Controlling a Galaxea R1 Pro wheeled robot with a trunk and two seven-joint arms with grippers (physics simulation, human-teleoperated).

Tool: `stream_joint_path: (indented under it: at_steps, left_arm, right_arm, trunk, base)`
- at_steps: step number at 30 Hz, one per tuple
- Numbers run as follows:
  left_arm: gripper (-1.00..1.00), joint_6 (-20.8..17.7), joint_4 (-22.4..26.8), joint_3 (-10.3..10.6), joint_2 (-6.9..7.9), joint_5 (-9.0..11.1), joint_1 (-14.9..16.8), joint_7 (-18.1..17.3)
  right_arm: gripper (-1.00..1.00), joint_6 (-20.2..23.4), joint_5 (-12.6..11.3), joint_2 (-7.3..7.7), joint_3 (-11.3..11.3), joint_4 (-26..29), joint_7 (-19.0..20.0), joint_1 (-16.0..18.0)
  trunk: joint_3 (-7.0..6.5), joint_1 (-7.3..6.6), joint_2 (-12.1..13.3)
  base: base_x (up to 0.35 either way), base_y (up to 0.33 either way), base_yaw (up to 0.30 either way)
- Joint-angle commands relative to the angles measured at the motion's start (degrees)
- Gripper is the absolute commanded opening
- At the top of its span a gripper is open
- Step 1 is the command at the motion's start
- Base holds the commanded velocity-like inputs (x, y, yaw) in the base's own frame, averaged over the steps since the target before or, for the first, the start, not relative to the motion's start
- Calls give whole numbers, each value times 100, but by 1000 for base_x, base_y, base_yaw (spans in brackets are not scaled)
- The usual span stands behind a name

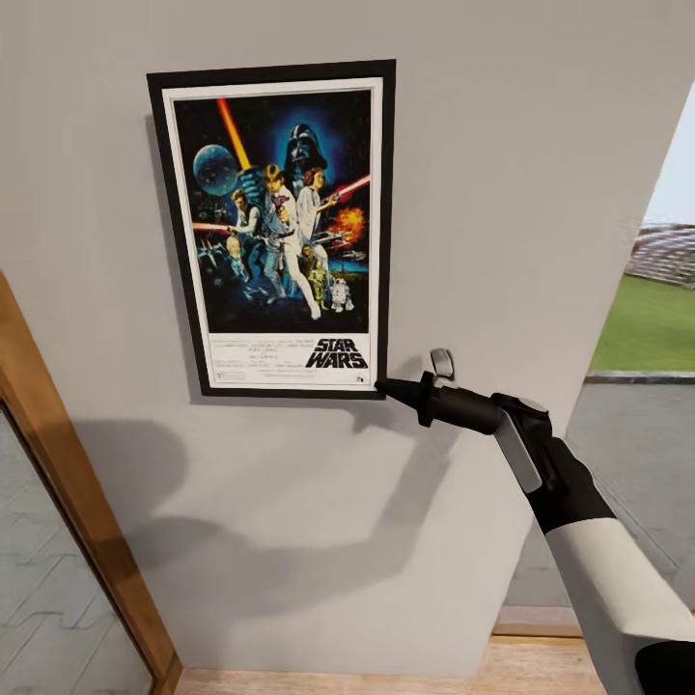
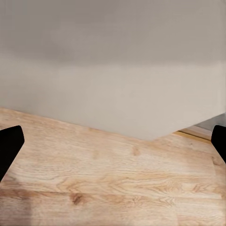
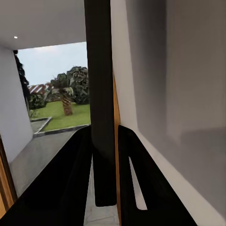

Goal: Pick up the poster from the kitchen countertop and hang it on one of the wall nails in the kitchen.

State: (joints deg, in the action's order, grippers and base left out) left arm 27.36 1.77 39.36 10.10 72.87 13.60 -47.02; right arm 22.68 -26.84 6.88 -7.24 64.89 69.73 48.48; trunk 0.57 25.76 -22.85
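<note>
A: At left, the poster (image 1: 275, 232) is seen upright against the grey wall (image 1: 502, 145), well above the wood floor (image 2: 108, 183); its lower right corner is pinched by the right gripper (image 1: 386, 388), jaws clamped on the black frame.

B: How should the hang be finished?

A: The frame should be kept flat to the wall and let go only once it is judged caught (no nail can be made out). The left gripper (image 2: 113, 146) is held with jaws apart.

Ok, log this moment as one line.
stage: hanging | poster: flat against wall | right pincer: shut on poster's lower corner | left pincer: open, over floor
</note>
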Motion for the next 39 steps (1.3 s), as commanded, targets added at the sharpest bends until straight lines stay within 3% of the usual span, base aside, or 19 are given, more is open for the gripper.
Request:
stream_joint_path:
  at_steps: [1,39]
  left_arm:
    - [100,24,-1,48,1,43,2,-9]
    - [100,24,-1,45,1,47,2,-9]
  right_arm:
    - [-100,61,-58,6,-14,-2,-4,4]
    - [-100,77,-85,9,-14,-2,-4,4]
  trunk:
    - [6,3,-7]
    - [6,3,-7]
  base:
    - [0,18,0]
    - [0,1,0]
